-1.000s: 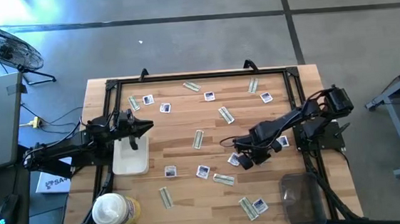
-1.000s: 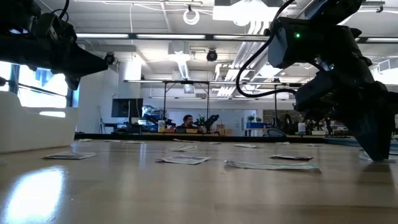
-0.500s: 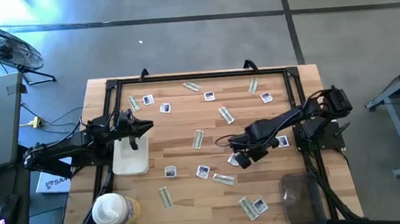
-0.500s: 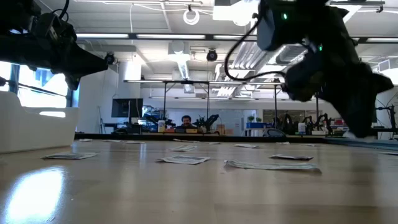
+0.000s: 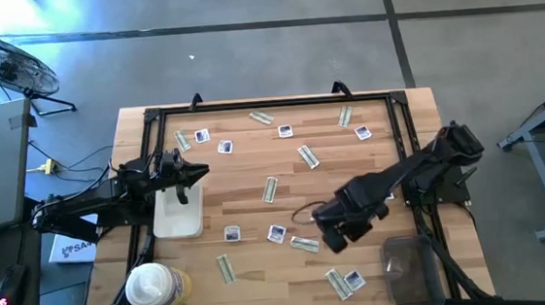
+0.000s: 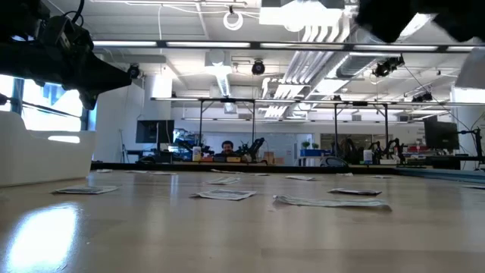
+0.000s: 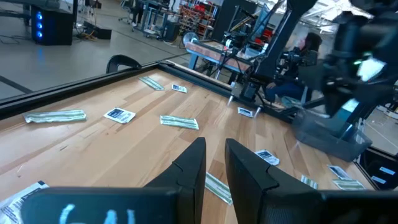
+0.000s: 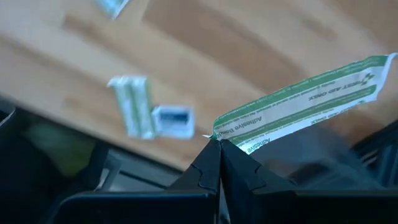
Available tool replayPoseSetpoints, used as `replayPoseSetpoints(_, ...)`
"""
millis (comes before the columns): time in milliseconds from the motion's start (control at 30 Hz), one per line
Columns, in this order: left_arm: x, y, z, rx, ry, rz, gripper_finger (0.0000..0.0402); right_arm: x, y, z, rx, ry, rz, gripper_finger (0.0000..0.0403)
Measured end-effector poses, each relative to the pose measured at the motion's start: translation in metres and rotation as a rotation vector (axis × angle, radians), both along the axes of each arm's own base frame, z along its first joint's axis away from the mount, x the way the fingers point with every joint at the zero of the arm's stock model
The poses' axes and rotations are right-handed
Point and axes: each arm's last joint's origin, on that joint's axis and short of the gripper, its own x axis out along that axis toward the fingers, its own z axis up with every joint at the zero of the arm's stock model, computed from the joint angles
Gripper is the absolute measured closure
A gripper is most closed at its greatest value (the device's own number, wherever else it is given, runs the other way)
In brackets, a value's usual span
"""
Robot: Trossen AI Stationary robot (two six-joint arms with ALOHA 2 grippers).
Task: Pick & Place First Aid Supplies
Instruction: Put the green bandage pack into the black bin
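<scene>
Small square white packets (image 5: 232, 234) and pale grey-green strips (image 5: 271, 189) lie flat, scattered over the wooden table. My right gripper (image 5: 336, 235) hovers over the table's right-centre, raised above the low view's frame, shut on one green-printed strip (image 8: 298, 106). Below it in the right wrist view lie another strip (image 8: 132, 106) and a packet (image 8: 173, 118). My left gripper (image 5: 196, 171) waits over the white tray (image 5: 180, 218) at the table's left, its fingers (image 7: 193, 168) a narrow gap apart and holding nothing. My right gripper pinches the green-printed strip by one end (image 8: 229, 132) between its two shut fingertips. The strip runs out beyond the fingers, lifted clear of the table.
A round white-lidded tub (image 5: 152, 287) stands at the near left corner. A clear container (image 5: 408, 266) sits near the right near corner. A black frame (image 5: 269, 104) borders the table. More packets (image 6: 223, 195) lie across the middle.
My right gripper has risen from the table surface, leaving the low view upward, and has shifted a little toward the near edge. The left arm has stayed still.
</scene>
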Motion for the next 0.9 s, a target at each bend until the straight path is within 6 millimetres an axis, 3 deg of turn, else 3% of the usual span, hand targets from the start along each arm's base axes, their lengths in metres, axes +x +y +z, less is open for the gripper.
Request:
replayPoseSetpoints(200, 0.000, 0.000, 0.000, 0.000, 0.000, -0.001, 0.0341, -0.016, 0.043, 0.017, 0.053, 0.029, -0.002, 0.0402)
replayPoseSetpoints(433, 0.000, 0.000, 0.000, 0.000, 0.000, 0.000, 0.0341, -0.045, 0.078, 0.009, 0.026, 0.174, -0.099, 0.0402)
replayPoseSetpoints(667, 0.000, 0.000, 0.000, 0.000, 0.000, 0.000, 0.0341, -0.064, 0.092, -0.018, 0.008, 0.249, -0.122, 0.0402)
replayPoseSetpoints(900, 0.000, 0.000, 0.000, 0.000, 0.000, 0.000, 0.0341, -0.072, 0.089, -0.061, 0.060, 0.252, -0.088, 0.0402)
